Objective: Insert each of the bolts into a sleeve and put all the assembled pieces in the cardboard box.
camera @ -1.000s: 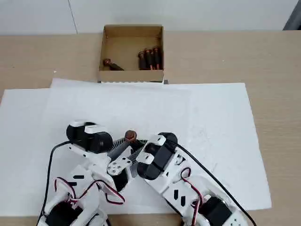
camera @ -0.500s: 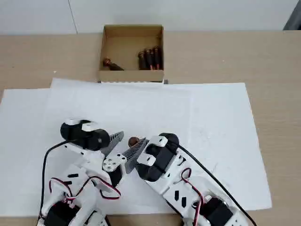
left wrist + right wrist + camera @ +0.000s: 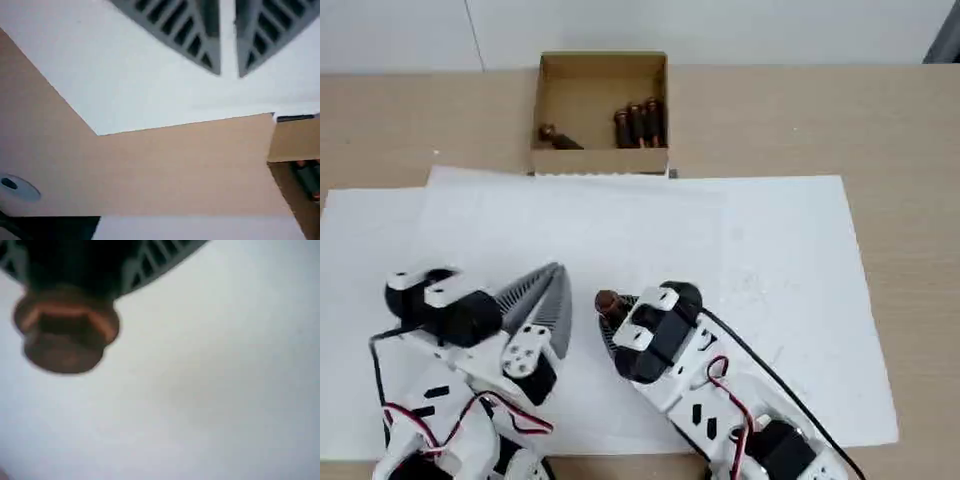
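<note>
My right gripper (image 3: 611, 316) is shut on a copper bolt (image 3: 607, 300) in its dark sleeve, low over the white paper; the hex head (image 3: 66, 335) sticks out past the fingers (image 3: 150, 260). My left gripper (image 3: 560, 270) sits to the left of it, apart from the bolt. Its grey ribbed fingers (image 3: 185, 25) are nearly together, a thin slit between them and nothing held. The cardboard box (image 3: 600, 160) stands at the far middle of the table. It holds three assembled pieces (image 3: 640, 124) side by side and one more (image 3: 558, 137) lying at its left.
A large white paper sheet (image 3: 760, 260) covers the table's near half. Bare wooden table (image 3: 820, 120) surrounds the box. The left wrist view catches the box corner (image 3: 295, 140) and dark pieces (image 3: 307, 177) inside it.
My left gripper let go of the bolt and sleeve, drew back to the left and closed. The right gripper kept hold of the piece and barely moved.
</note>
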`<action>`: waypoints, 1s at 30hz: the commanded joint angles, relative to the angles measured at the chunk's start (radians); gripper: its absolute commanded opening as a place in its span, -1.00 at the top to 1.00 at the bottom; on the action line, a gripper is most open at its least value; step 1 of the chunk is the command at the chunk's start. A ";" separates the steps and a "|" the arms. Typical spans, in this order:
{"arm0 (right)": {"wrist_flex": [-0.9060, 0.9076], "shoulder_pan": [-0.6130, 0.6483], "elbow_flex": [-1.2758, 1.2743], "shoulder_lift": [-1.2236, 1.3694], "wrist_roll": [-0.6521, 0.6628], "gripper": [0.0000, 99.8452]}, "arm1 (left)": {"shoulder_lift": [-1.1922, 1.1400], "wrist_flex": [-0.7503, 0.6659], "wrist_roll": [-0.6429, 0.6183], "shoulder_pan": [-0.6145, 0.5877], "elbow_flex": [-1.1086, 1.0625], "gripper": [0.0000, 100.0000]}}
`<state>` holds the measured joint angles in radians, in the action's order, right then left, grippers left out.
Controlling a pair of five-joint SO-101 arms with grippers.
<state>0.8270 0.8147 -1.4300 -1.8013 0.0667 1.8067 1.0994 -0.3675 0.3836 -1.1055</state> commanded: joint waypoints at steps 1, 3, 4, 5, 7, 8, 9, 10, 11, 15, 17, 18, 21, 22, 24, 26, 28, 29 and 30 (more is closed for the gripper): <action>0.024 -0.081 0.057 -0.010 0.008 1.00 | 0.008 -0.002 0.034 -0.104 0.002 0.99; 0.041 -0.142 0.057 -0.010 0.008 1.00 | 0.008 0.000 0.110 -0.175 -0.045 0.99; 0.048 -0.171 0.057 -0.010 0.008 1.00 | 0.008 0.002 0.149 -0.218 -0.079 0.99; 0.056 -0.203 0.057 -0.010 0.006 1.00 | 0.008 0.000 0.189 -0.262 -0.114 0.99; 0.068 -0.255 0.057 -0.010 0.006 1.00 | 0.008 0.000 0.262 -0.339 -0.194 0.99; 0.070 -0.280 0.057 -0.010 0.006 1.00 | 0.008 -0.002 0.293 -0.370 -0.242 0.99; 0.070 -0.302 0.058 -0.010 0.006 1.00 | 0.009 0.000 0.322 -0.393 -0.278 0.99; 0.070 -0.323 0.058 -0.010 0.006 1.00 | 0.009 0.000 0.347 -0.414 -0.314 0.99; 0.070 -0.346 0.058 -0.010 0.006 1.00 | 0.009 -0.002 0.367 -0.430 -0.341 0.99; 0.070 -0.433 0.058 -0.010 0.006 1.00 | 0.009 0.002 0.402 -0.454 -0.387 0.99; 0.073 -0.473 0.058 -0.010 0.006 1.00 | 0.008 0.005 0.399 -0.450 -0.414 0.99; 0.087 -0.493 0.058 -0.010 0.006 1.00 | 0.008 0.017 0.399 -0.448 -0.421 0.99; 0.168 -0.533 0.058 -0.010 0.003 1.00 | 0.009 0.044 0.387 -0.453 -0.450 0.99; 0.199 -0.542 0.063 -0.010 -0.006 1.00 | 0.009 0.051 0.374 -0.454 -0.453 0.99; 0.249 -0.553 0.075 -0.010 -0.060 1.00 | 0.009 0.072 0.354 -0.456 -0.453 0.99; 0.280 -0.561 0.094 -0.010 -0.104 1.00 | 0.009 0.091 0.344 -0.453 -0.458 0.99; 0.285 -0.575 0.107 -0.008 -0.109 1.00 | 0.009 0.107 0.327 -0.456 -0.461 0.99; 0.282 -0.584 0.118 -0.002 -0.109 1.00 | 0.009 0.118 0.321 -0.456 -0.461 0.99; 0.286 -0.588 0.127 0.001 -0.109 1.00 | 0.009 0.130 0.321 -0.456 -0.461 0.99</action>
<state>1.1078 0.2455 -1.3825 -1.8013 -0.0253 1.8067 1.2068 -0.0361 -0.0629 -1.5704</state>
